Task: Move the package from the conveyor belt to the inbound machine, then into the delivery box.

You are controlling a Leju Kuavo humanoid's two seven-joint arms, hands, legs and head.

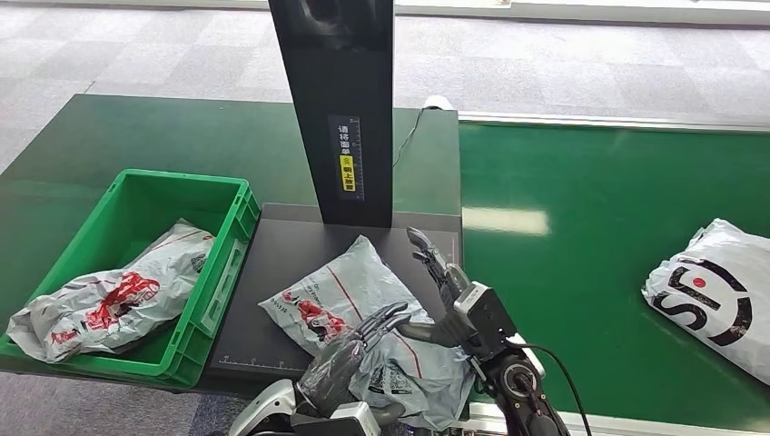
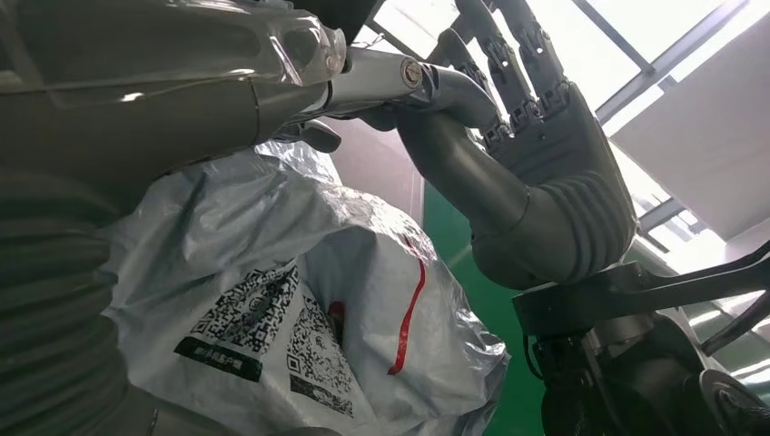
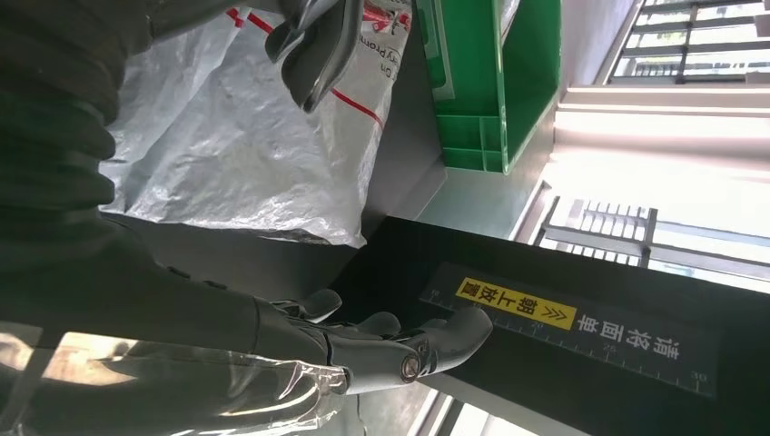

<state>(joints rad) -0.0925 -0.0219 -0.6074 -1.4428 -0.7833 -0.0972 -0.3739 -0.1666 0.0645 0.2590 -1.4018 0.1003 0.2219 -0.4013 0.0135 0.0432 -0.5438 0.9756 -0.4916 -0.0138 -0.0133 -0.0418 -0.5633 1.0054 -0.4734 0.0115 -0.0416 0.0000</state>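
While the grey package (image 1: 363, 318) lies flat on the black platform of the inbound machine (image 1: 272, 272), presumably for scanning under the upright column (image 1: 338, 100), the left hand (image 1: 350, 354) is held open with fingers extended over its middle. The right hand (image 1: 445, 282) is held open beside it, empty. A green delivery box (image 1: 222, 263) sits on the dark green table (image 1: 136, 136), already holding a parcel (image 1: 109, 300). A white bag (image 1: 713, 291) rests on the conveyor belt (image 1: 581, 218). Grey carpet is seen beyond.
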